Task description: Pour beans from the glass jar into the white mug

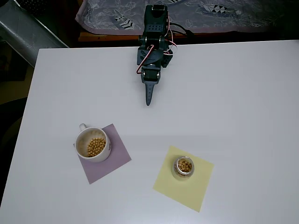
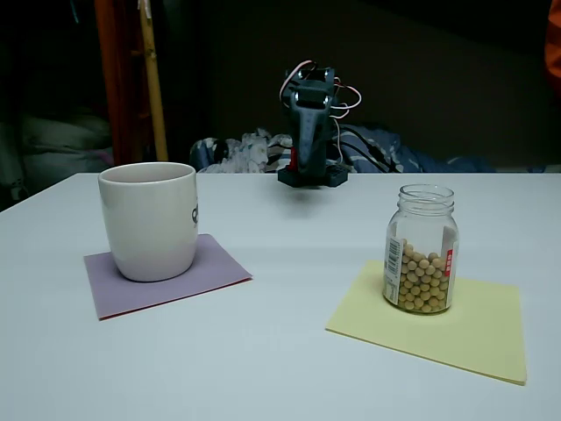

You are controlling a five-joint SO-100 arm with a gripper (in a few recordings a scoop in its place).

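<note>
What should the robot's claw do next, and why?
Probably reach out toward the glass jar. The claw hangs folded near the arm's base at the far edge of the table, holding nothing, while the jar stands upright on the yellow mat with beans inside. The white mug sits apart on the purple mat.

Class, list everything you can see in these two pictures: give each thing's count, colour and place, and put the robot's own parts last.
white mug: one, white, upright on the purple mat, left in the overhead view.
beans: many, tan-yellow, some in the mug, some in the jar.
glass jar: one, clear, labelled, upright, open, on the yellow mat.
purple mat: one, purple, under the mug.
yellow mat: one, pale yellow, under the jar.
table: one, white.
patterned cloth: one, pale, behind the table.
gripper: one, dark, far edge, away from both vessels; jaws look shut.
</note>
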